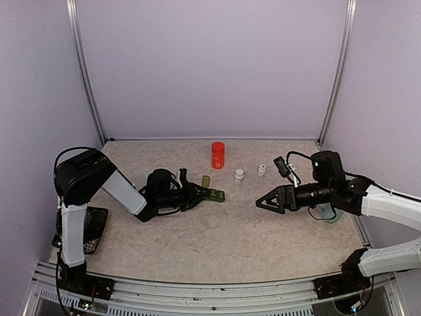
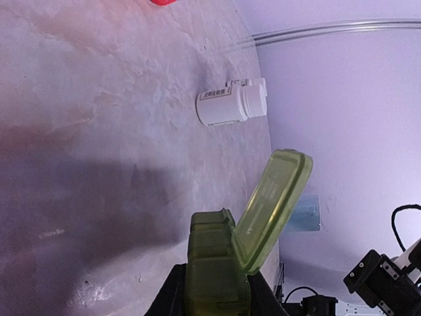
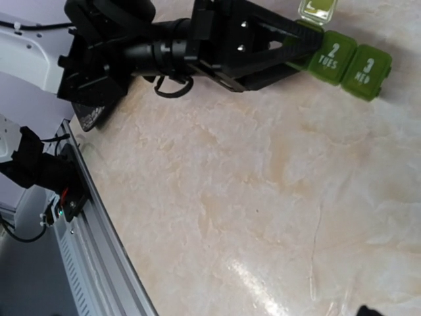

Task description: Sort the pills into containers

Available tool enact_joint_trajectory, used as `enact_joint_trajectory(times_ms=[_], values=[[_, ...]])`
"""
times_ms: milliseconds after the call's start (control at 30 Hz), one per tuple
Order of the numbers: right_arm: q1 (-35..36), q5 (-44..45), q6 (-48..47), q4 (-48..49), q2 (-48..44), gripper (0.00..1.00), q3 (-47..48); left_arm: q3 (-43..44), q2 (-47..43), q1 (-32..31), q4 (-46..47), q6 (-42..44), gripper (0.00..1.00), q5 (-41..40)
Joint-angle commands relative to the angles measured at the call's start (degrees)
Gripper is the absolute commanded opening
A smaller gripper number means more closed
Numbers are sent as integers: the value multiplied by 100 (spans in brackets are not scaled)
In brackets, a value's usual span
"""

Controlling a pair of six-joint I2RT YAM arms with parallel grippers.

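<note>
The dark green container strip (image 1: 216,195) lies on the table left of centre. My left gripper (image 1: 204,195) is shut on its near end. One lid (image 1: 206,180) stands open; in the right wrist view the other two compartments, marked 2 TUES (image 3: 339,47) and 3 WED (image 3: 368,69), are closed. In the left wrist view the strip (image 2: 212,263) sits between my fingers with the lid (image 2: 273,207) tilted up. My right gripper (image 1: 259,204) hovers right of the strip, tips apart and empty. No loose pills show.
A red bottle (image 1: 218,155) stands at the back centre. Two small white bottles (image 1: 239,176) (image 1: 262,170) stand to its right; one shows in the left wrist view (image 2: 230,105). A pale blue mug (image 1: 331,214) sits under my right arm.
</note>
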Motion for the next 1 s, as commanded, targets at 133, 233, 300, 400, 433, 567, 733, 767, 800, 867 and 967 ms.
enact_joint_trajectory(times_ms=[133,233,300,400,433,567,733,767,800,867,967], values=[[-64,66,75,255,39,95,-37,97,-1,-324,-93,-314,28,-1162],[-66,72,85,276,62,95,-30,102,-37,-420,-343,-293,30,-1406],[-68,90,80,263,63,95,-14,89,-66,-475,-445,-293,33,-1528],[-68,219,40,190,79,97,35,63,-87,-539,-455,-315,36,-1588],[-68,289,18,151,87,98,57,63,-93,-548,-463,-327,38,-1592],[-68,564,-136,59,127,100,143,-8,-180,-633,-500,-350,46,-1665],[-67,745,-274,60,301,100,206,-31,-350,-802,-654,-307,53,-1744],[-68,788,-282,58,360,100,226,-14,-370,-843,-680,-306,54,-1738],[-67,859,-276,53,406,100,273,2,-387,-890,-702,-306,55,-1727],[-76,1023,-457,86,513,100,330,37,-436,-1013,-770,-314,56,-1722],[-94,1321,-612,139,666,100,440,58,-564,-1170,-961,-301,59,-1765]])
